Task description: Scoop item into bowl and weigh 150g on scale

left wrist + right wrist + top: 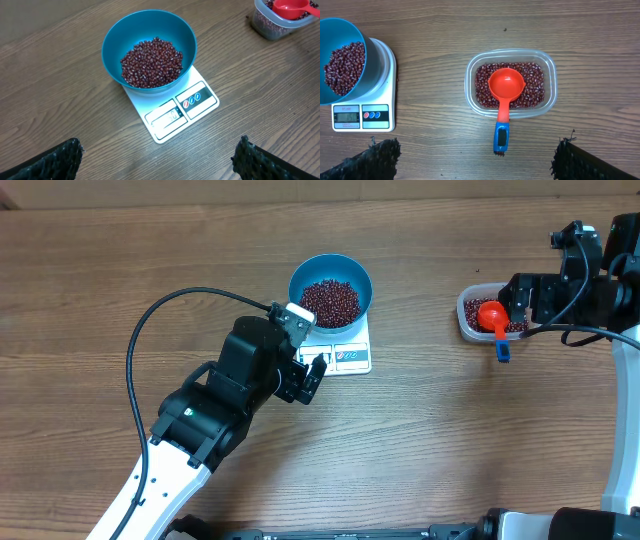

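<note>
Beans (152, 62) sit heaped in the blue bowl (112, 37) on the white scale (200, 102), just ahead of the left gripper (158, 152), its fingers wide and empty. The right gripper (476, 150), equally wide, faces a clear tub (548, 85) holding more beans and a red scoop (506, 85).

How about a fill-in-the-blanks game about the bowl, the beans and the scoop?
1. The bowl sits on top of the white ____.
2. Inside the bowl is a heap of small dark red ____.
3. The red scoop lies in the clear tub, and the end of its handle is ____.
Missing words: scale, beans, blue.
</note>
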Robot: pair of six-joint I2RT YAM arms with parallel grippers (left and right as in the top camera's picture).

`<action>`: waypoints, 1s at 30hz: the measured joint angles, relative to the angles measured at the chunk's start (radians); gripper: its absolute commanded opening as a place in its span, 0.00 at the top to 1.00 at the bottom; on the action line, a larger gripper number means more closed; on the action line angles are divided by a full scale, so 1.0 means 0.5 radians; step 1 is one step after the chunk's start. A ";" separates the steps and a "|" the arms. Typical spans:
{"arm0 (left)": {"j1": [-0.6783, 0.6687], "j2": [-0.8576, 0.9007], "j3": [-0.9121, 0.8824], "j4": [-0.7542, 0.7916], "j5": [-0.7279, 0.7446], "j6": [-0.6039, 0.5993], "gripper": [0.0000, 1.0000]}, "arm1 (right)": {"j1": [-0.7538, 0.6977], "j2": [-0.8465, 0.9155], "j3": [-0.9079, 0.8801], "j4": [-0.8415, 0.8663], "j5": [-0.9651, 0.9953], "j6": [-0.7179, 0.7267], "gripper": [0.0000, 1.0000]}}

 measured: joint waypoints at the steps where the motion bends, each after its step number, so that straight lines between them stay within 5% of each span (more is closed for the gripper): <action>1: 0.000 0.000 0.000 0.000 0.000 0.000 0.00 | 0.000 0.000 0.000 0.002 -0.001 0.000 0.00; 14: 0.000 -0.014 0.000 -0.008 0.000 0.000 0.00 | 0.000 0.000 0.000 0.002 0.000 0.001 0.00; 22: 0.000 -0.156 -0.015 -0.356 0.000 0.000 0.00 | 0.000 0.000 0.000 0.002 0.000 0.000 0.00; 30: 0.101 -0.453 -0.342 -0.236 0.011 -0.043 0.00 | 0.000 0.000 0.000 0.002 0.000 0.000 0.00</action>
